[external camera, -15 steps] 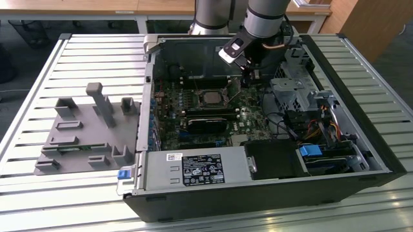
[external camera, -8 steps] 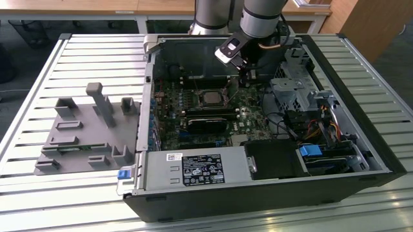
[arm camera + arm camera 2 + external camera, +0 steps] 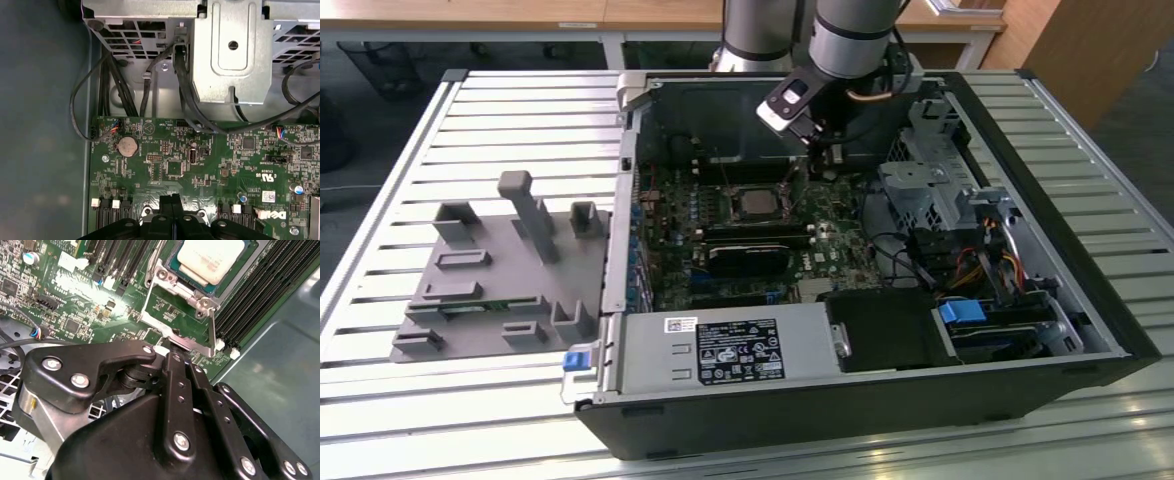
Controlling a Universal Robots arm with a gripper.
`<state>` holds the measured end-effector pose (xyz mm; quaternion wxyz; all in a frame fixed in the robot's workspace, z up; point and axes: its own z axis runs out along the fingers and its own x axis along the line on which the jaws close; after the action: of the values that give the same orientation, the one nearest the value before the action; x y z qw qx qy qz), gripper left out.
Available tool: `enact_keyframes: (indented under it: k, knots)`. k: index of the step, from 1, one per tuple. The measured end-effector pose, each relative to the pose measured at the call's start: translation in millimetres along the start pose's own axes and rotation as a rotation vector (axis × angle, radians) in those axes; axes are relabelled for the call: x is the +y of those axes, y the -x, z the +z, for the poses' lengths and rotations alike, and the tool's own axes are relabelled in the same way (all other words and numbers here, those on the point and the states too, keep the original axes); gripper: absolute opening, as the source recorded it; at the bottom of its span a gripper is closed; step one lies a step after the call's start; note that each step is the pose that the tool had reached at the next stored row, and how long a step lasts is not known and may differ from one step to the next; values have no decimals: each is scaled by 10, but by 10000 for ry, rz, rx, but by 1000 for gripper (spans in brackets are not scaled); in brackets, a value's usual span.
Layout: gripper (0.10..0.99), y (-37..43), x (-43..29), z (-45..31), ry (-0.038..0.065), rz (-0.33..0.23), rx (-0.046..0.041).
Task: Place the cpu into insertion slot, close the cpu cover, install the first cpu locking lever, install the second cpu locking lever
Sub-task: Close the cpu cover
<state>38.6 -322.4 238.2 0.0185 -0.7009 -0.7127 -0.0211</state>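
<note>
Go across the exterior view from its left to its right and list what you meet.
Grey tray → blue tab → cpu → blue plug.

We see a counter (image 3: 480, 100) of pale metal slats running across the exterior view, with narrow dark gaps between the slats. Directly on it, toward the exterior view's right, an open black computer case (image 3: 854, 425) lies on its side with its interior facing up, covering much of the surface. Just beside the case, on the exterior view's left, sits a flat grey fixture plate (image 3: 500, 285) carrying several upright grey posts and blocks, well in from the counter's edge.
</note>
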Motion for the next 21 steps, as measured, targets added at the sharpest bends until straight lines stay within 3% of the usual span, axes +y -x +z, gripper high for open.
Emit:
enact_keyframes:
  k: [21]
  knots:
    - [106, -4, -219, -1, 0, 0, 0]
